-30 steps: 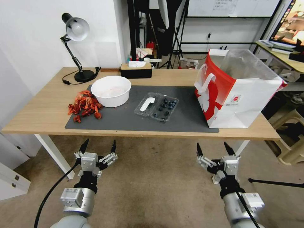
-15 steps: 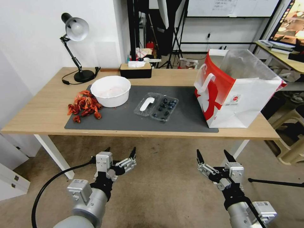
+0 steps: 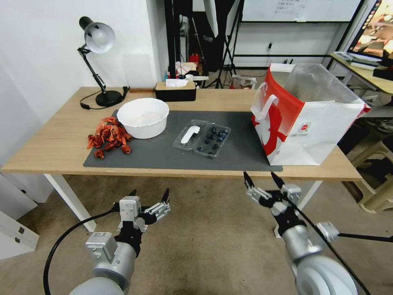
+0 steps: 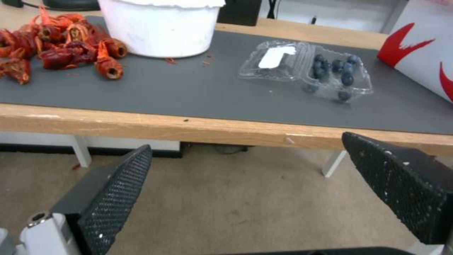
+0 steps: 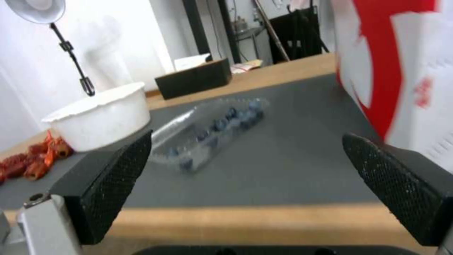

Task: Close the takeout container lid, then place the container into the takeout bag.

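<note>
Your clear plastic takeout container (image 3: 202, 138) lies open on the worktop's dark grey mat (image 3: 172, 153), beside the boxy paper takeout bag (image 3: 305, 119). Left hand (image 3: 149, 193) and right hand (image 3: 259, 177) hover in front of the wooden edge, mesh-padded fingers spread wide, empty.

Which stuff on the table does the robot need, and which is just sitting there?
Needed:
container, lying open
lid
bag

Just sitting there:
white bowl
red shells
lamp
tissue box

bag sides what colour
Red and white, with a small red round logo on the bag; clearest in the head view.
</note>
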